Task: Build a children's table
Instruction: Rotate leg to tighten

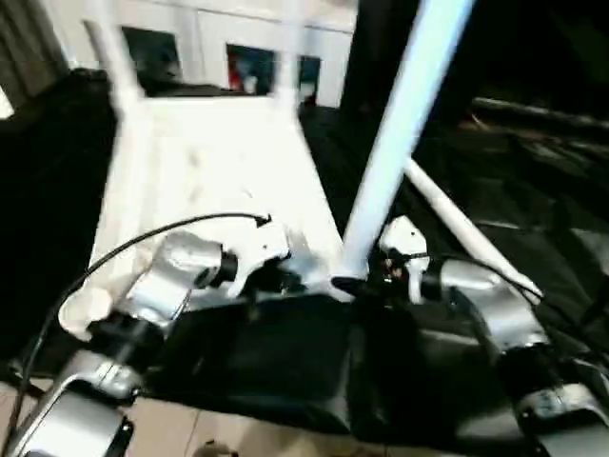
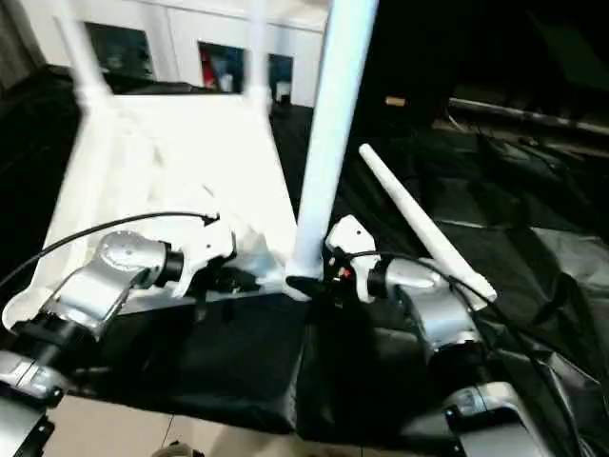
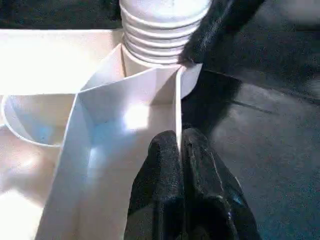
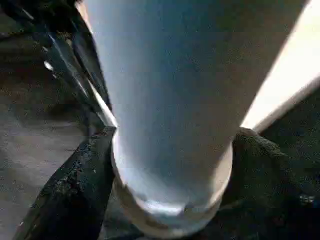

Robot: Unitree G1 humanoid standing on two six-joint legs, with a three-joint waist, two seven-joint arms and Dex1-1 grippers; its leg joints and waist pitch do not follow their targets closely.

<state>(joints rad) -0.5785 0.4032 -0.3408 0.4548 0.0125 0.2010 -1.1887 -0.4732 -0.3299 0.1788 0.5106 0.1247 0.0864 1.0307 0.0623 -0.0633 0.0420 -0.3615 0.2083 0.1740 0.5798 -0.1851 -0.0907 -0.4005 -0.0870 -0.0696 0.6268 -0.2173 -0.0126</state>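
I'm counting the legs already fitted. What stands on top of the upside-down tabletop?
Three white legs rise from the tabletop: two at the far corners and one at the near right corner. The left forearm partly covers the near left corner.

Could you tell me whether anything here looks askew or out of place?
Yes: one long white tube leg lies loose on the black cloth, beside the upturned white plastic tabletop. The upright white leg between the right gripper fingers leans slightly.
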